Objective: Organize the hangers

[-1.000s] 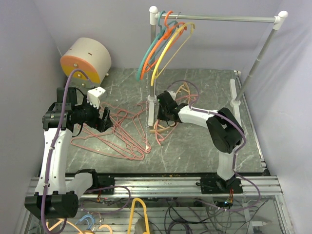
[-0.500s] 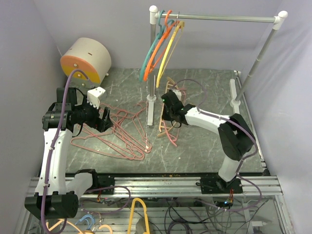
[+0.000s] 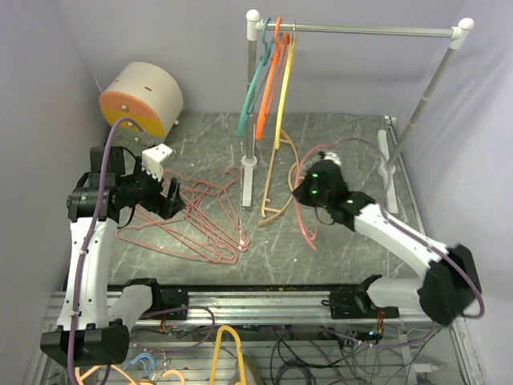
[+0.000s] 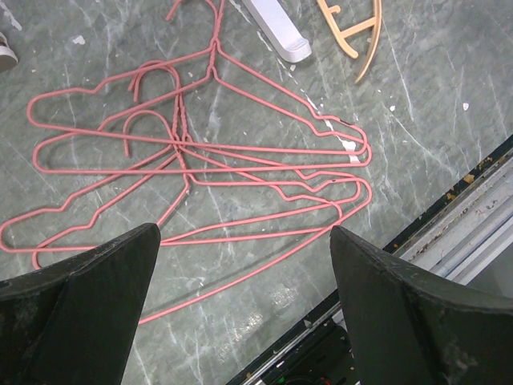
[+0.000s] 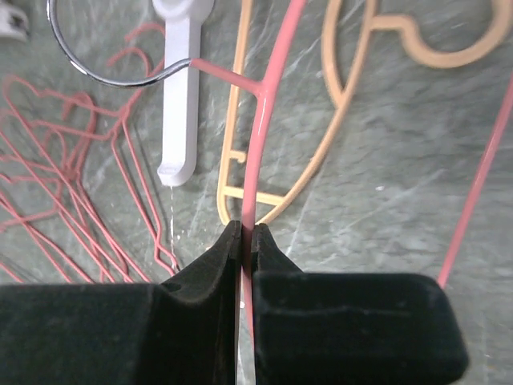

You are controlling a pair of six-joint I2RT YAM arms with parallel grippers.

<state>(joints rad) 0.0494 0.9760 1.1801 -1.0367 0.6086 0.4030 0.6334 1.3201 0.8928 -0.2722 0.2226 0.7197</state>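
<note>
Teal (image 3: 255,80), orange (image 3: 271,76) and yellow (image 3: 284,88) hangers hang at the left end of the rail (image 3: 377,32). Several pink wire hangers (image 3: 200,220) lie tangled on the table, also in the left wrist view (image 4: 208,160). My left gripper (image 3: 172,199) is open and empty well above them (image 4: 244,233). A peach hanger (image 3: 272,196) lies by the rack post. My right gripper (image 3: 309,191) is shut on the arm of a thicker pink hanger (image 5: 260,136) with a silver hook (image 5: 104,76), held above the table (image 5: 247,228).
The rack's white foot (image 5: 180,96) lies next to the peach hanger (image 5: 232,128). A round cream and orange drum (image 3: 140,98) stands at the back left. The right rack post (image 3: 421,108) slants at the right. The table's front rail (image 4: 473,224) is close to the left gripper.
My right arm has swung to the right and nearer the front, carrying the pink hanger away from the rack post. The hanging hangers have swung back to hang straight. The left arm has barely moved.
</note>
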